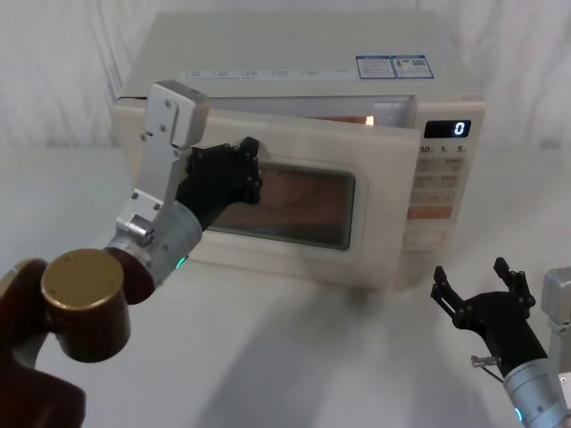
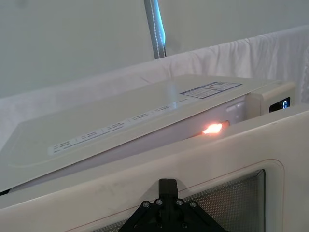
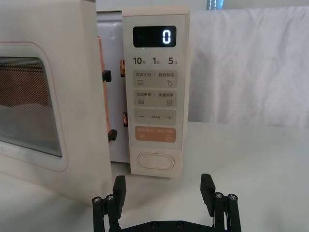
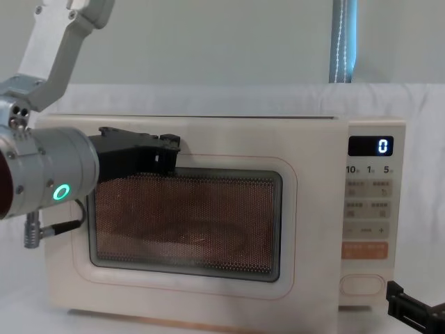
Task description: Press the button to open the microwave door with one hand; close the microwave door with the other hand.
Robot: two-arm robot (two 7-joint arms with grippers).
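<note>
The cream microwave [image 1: 294, 49] stands at the back of the table, its display reading 0. The microwave door [image 1: 308, 147] hangs ajar, swung out on its right side, and an orange light [image 2: 213, 128] glows in the gap. My left gripper [image 1: 234, 171] rests against the upper left of the door's window [image 4: 188, 223]. The wide blank button [image 3: 155, 161] sits at the foot of the key panel, below the orange key [image 3: 155, 134]. My right gripper [image 3: 163, 186] is open, low on the table just in front of the button and apart from it, and appears in the head view too [image 1: 475, 283].
White cloth covers the table [image 1: 294, 357] and the backdrop. A thin pole [image 4: 343, 42] rises behind the oven. A brown and gold joint of my left arm [image 1: 85, 299] bulks at the near left. Free table lies between the two arms.
</note>
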